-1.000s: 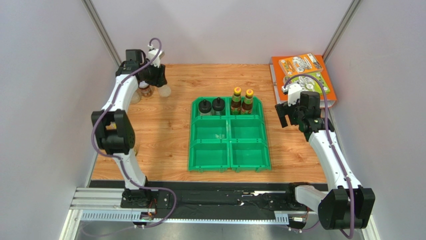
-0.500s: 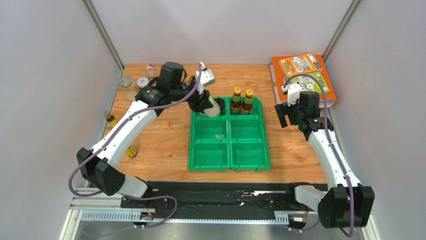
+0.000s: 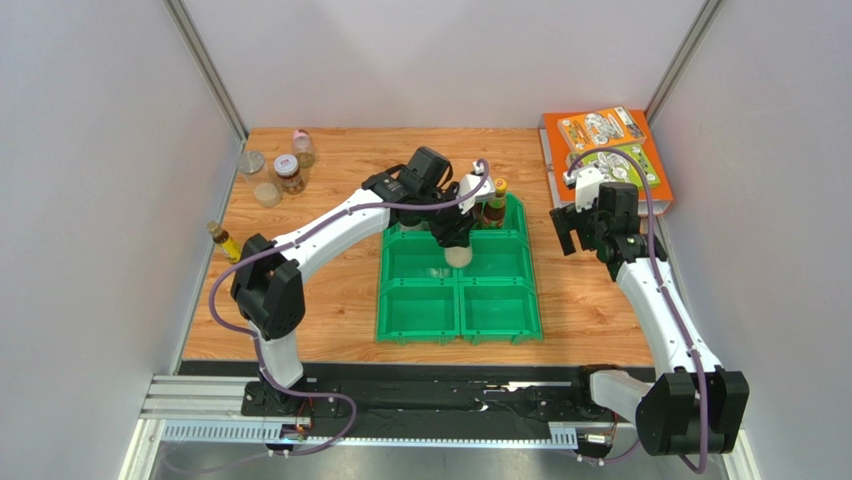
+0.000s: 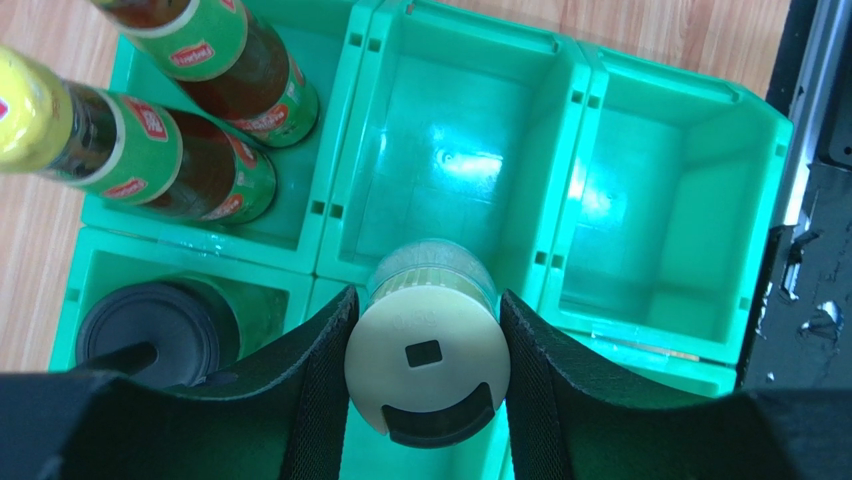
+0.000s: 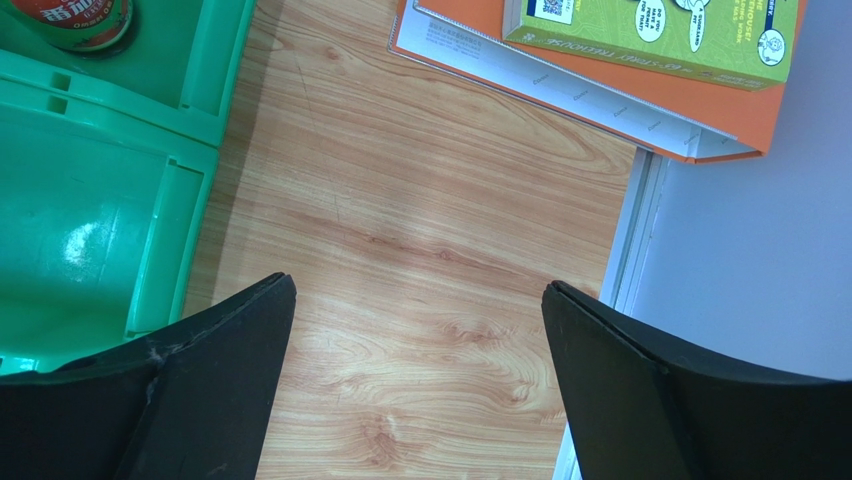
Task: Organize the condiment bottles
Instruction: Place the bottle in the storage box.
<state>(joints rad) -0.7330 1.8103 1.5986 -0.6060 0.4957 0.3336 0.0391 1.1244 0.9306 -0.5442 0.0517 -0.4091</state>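
One jar in transit over the bin.
The pale-capped jar [image 4: 428, 372] is clamped by the left pincer [image 4: 425, 335] and hung over the middle row of the green bin [image 3: 420, 338], close to the centre divider; which cell lies under it cannot be told. Two black-capped jars are seated in the 11 o'clock cell, and two green-labelled amber bottles [image 4: 210, 165] in the 1 o'clock cell. Loose bottles [image 3: 290, 172] are left on the counter [image 3: 330, 290] at 10 o'clock of the bin. The right pincer [image 5: 415, 330] is spread wide with nothing held, parked at 3 o'clock of the bin. Suggested: the jar to be shifted clear of the divider, centred over one empty cell, kept upright and lowered until the base is seated; only then to be released. The neighbouring bottle necks to be avoided on retract.
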